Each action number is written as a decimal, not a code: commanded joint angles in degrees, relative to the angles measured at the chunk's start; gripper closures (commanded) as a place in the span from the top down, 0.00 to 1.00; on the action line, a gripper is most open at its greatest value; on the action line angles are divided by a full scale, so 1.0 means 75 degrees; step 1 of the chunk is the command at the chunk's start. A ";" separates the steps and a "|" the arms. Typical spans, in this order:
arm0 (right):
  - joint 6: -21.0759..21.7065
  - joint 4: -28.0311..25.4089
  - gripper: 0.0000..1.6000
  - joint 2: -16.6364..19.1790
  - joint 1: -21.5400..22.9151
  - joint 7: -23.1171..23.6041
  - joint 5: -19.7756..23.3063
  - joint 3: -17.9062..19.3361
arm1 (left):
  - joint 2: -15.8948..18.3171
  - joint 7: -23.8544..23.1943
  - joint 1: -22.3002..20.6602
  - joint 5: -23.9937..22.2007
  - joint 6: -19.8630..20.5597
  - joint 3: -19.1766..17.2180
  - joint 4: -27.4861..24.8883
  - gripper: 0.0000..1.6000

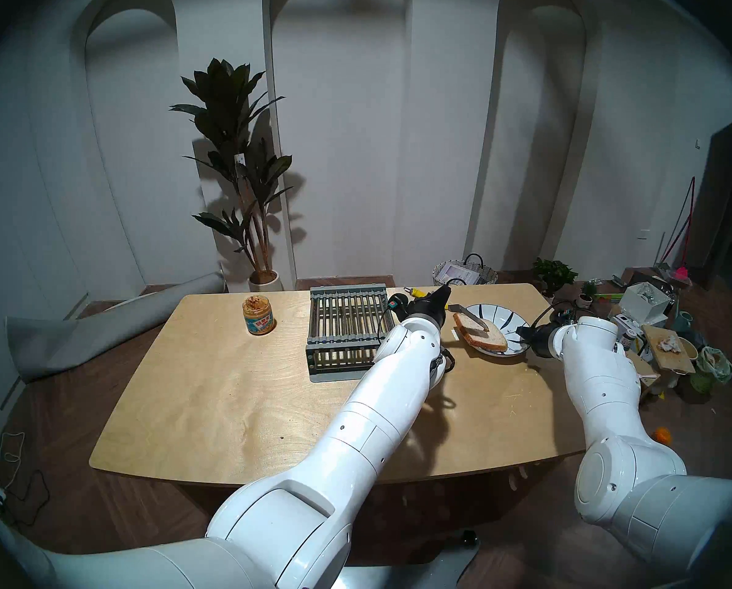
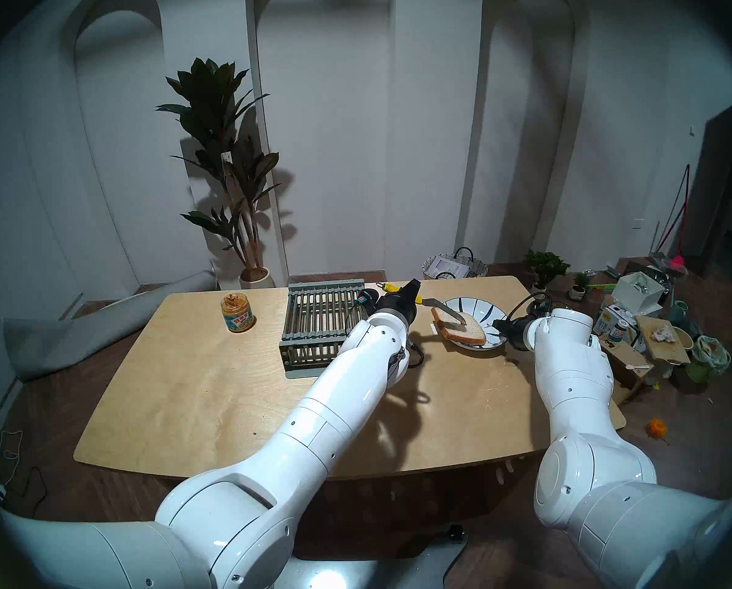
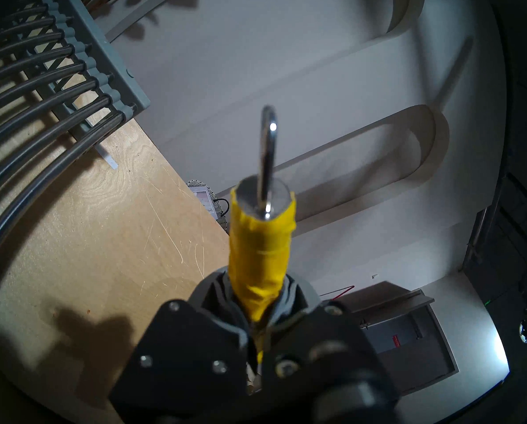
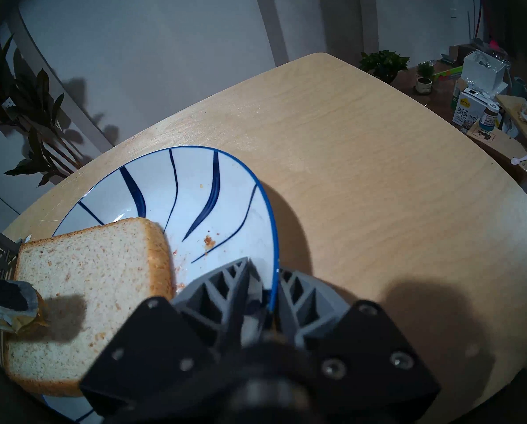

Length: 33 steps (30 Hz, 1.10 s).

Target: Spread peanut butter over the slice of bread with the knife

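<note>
With the left claw (image 3: 256, 325) clamped on the knife (image 1: 470, 315), its peanut-buttered tip at the bread slice (image 4: 84, 295) overhanging the plate (image 4: 225, 181), whose rim the right claw (image 4: 260, 291) pinches, downward pressure may tip the slice onto the worktop (image 1: 237, 388).

You see one table (image 1: 237, 388). On it you count one jar of peanut butter (image 1: 258, 316), one grey rack (image 1: 347, 329) and one plate (image 1: 506, 320). One slice of bread (image 1: 481, 336) lies on the plate. There is one knife (image 1: 468, 314). You see two robot arms, with one gripper on each: the left gripper (image 3: 257, 295) and the right gripper (image 4: 263, 279). Behind the table you count one tall plant (image 1: 239, 159), one basket (image 1: 464, 273) and two small potted plants.
</note>
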 commanded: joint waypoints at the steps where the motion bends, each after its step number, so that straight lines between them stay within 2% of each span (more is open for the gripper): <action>1: -0.0035 -0.0082 0.28 0.0027 0.0030 -0.0031 -0.0026 -0.0007 | -0.0261 -0.0166 -0.0454 0.0063 -0.0254 0.0017 0.0286 0.00; 2: -0.0045 -0.0079 0.22 0.0021 0.0035 -0.0034 -0.0035 -0.0013 | -0.0260 -0.0184 -0.0500 0.0092 -0.0278 0.0039 0.0365 0.00; 5: -0.0063 -0.0063 0.18 0.0009 0.0048 -0.0043 -0.0053 -0.0018 | -0.0300 -0.0235 -0.0572 0.0062 -0.0315 0.0017 0.0514 0.00; 8: -0.0078 -0.0034 0.20 0.0004 0.0063 -0.0053 -0.0077 -0.0029 | -0.0316 -0.0276 -0.0648 0.0068 -0.0366 0.0012 0.0629 0.00; 11: -0.0095 -0.0003 0.14 0.0001 0.0078 -0.0066 -0.0095 -0.0037 | -0.0328 -0.0317 -0.0706 0.0049 -0.0407 -0.0009 0.0709 0.00; 13: -0.0110 0.0025 0.02 -0.0004 0.0093 -0.0082 -0.0110 -0.0042 | -0.0337 -0.0338 -0.0738 0.0046 -0.0433 -0.0016 0.0763 0.00; 15: -0.0122 0.0048 0.00 -0.0008 0.0106 -0.0093 -0.0120 -0.0046 | -0.0342 -0.0366 -0.0770 0.0036 -0.0447 -0.0028 0.0827 0.00; 33: -0.0113 0.0005 0.00 -0.0084 0.0108 -0.0138 -0.0165 -0.0067 | -0.0357 -0.0695 -0.0917 0.0013 -0.0430 -0.0147 0.1435 0.00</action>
